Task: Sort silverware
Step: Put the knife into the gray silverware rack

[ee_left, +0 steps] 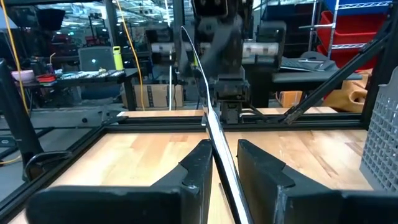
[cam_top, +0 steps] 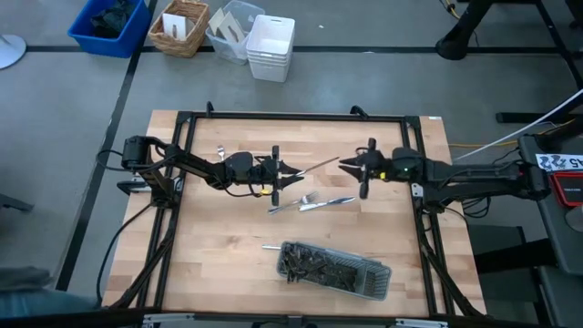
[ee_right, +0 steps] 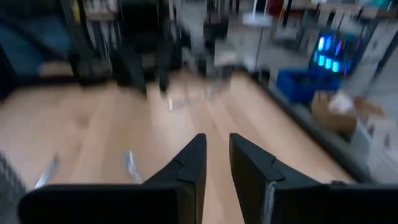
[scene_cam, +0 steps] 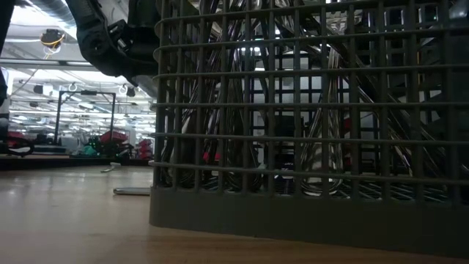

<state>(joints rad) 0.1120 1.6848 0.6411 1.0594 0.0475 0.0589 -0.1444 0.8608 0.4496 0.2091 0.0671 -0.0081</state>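
Fingers (ee_left: 196, 171) of left gripper (ee_left: 222, 147) pinched on slim shiny silver-coloured metal utensil (ee_left: 214, 134), held just inside the tips. In left wrist view, shaft running from lower centre of frame up between both dark fingers, then on to upper centre, across the front of the other arm's gripper. In high view, same utensil (cam_top: 314, 168) stretched across centre of frame from left gripper (cam_top: 290, 174) toward right gripper (cam_top: 346, 164), far tip just beside the right fingertips; touching or apart, cannot tell.

Fingers (ee_right: 252, 165) of right gripper (ee_right: 216, 140) standing a narrow gap apart at lower centre of right wrist view, nothing seen between them, only light wooden table top (ee_right: 93, 137) past the tips.

Outward from the grippers: small cluster of loose shiny forks and flat pieces (cam_top: 310, 202) lying on the wood just below centre of high view, near both grippers and clear of them. One more loose piece (cam_top: 219, 150) left of centre, above the left arm. Another (cam_top: 271, 246) flat on the wood, just beside the left end of long dark grey mesh tray (cam_top: 381, 284) in lower centre. Tray packed with more silverware (cam_top: 319, 264). In low view, tray wall (scene_cam: 308, 213) filling right and centre of frame, shiny handles (scene_cam: 234, 88) behind the mesh, single flat piece (scene_cam: 132, 191) on the wood at lower left.
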